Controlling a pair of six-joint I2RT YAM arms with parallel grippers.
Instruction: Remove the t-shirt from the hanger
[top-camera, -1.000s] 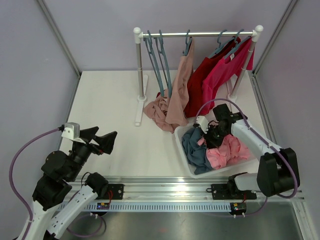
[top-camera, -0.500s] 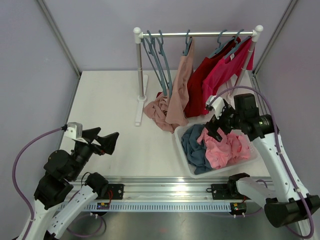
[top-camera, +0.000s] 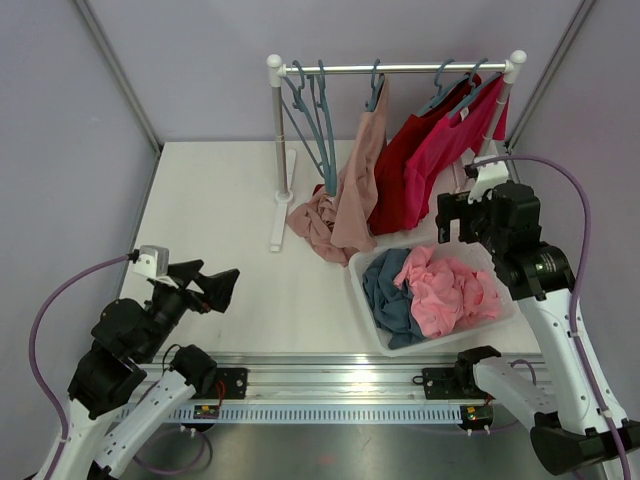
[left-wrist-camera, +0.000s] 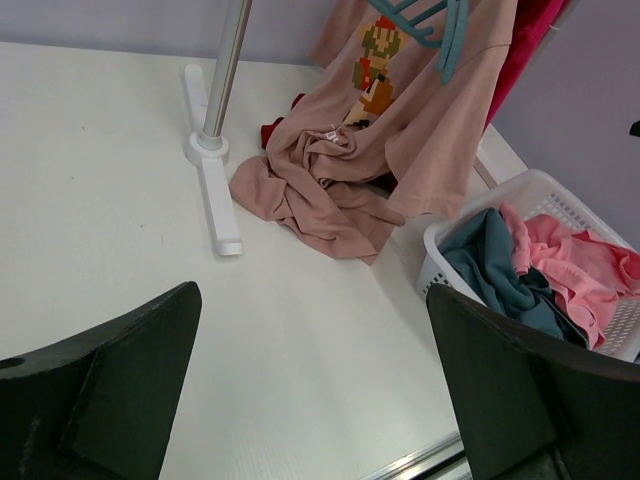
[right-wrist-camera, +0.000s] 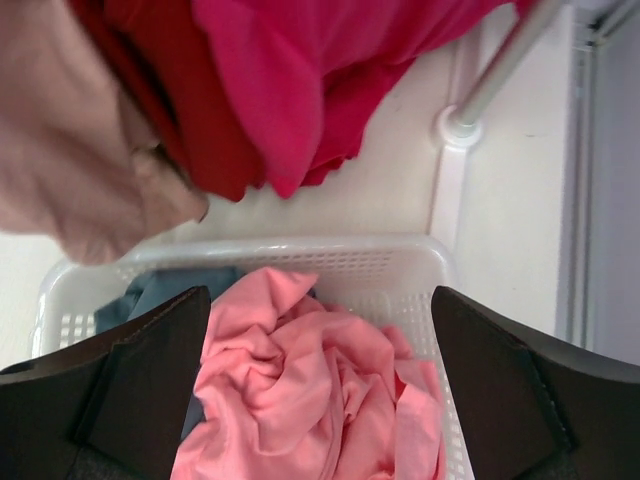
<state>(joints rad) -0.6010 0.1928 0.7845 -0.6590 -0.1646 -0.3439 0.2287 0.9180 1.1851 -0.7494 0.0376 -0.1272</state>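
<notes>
Three t-shirts hang on teal hangers on the rail: a beige one (top-camera: 362, 165) with a cartoon print (left-wrist-camera: 375, 60), a dark red one (top-camera: 398, 170) and a magenta one (top-camera: 445, 150) (right-wrist-camera: 300, 70). Empty teal hangers (top-camera: 318, 120) hang at the rail's left end. My right gripper (top-camera: 452, 220) (right-wrist-camera: 320, 295) is open and empty, hovering over the back of the white basket (top-camera: 365, 300), just below the magenta shirt's hem. My left gripper (top-camera: 208, 276) (left-wrist-camera: 312, 290) is open and empty above the bare table at the near left.
In the basket (right-wrist-camera: 330, 250) lie a crumpled pink shirt (top-camera: 450, 295) (right-wrist-camera: 310, 400) and a blue one (top-camera: 390, 295). A beige garment (top-camera: 315, 225) (left-wrist-camera: 310, 185) is heaped on the table by the rack's left foot (top-camera: 280, 205). The rack's right post (right-wrist-camera: 500, 75) stands behind the basket.
My right gripper opened, leaving the pink shirt in the basket, then rose and moved back toward the rack. The left arm barely shifted.
</notes>
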